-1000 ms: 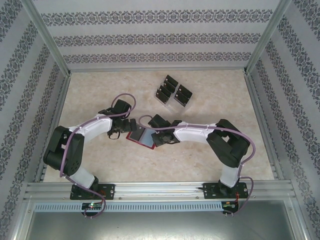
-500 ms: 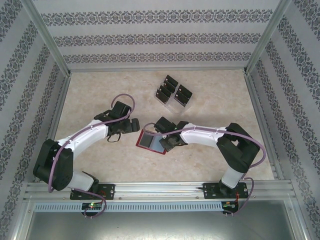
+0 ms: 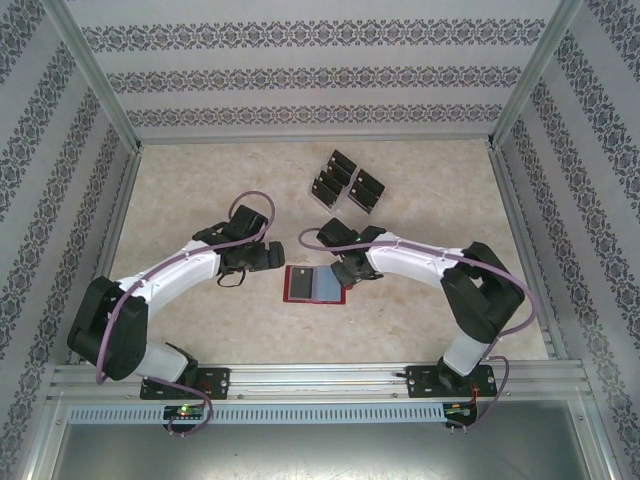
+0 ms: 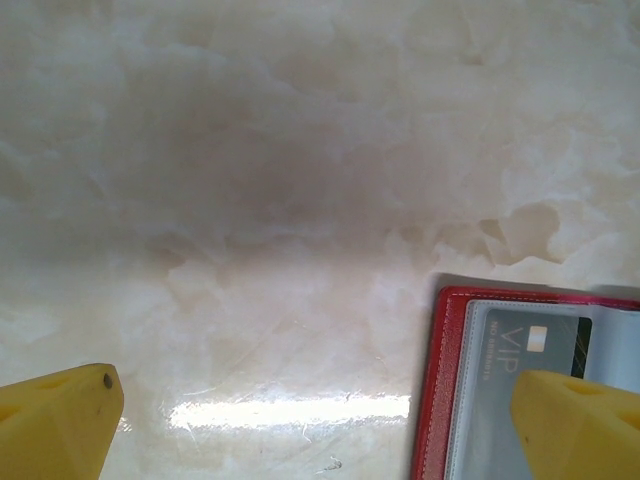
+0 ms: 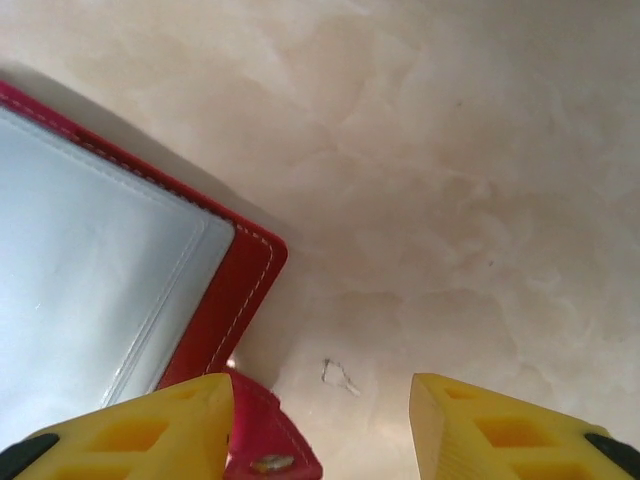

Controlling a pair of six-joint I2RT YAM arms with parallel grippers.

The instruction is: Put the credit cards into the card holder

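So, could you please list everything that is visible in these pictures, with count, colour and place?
card holder: one, red with a grey-blue inside, lying open and flat near the middle of the table, between the two grippers.
VIP card: one, dark, behind a clear sleeve inside the card holder.
credit cards: about eight, black, standing in the rack; the exact count is hard to tell.
clear rack: one, see-through, at the far middle of the table.
snap tab: one, red, at the card holder's right edge.
table: one, beige marble pattern.
walls: three, pale with dark patterned stripes, around the table.
left gripper: one, yellow fingers, open, just left of the card holder.
right gripper: one, yellow fingers, open, by the snap tab.
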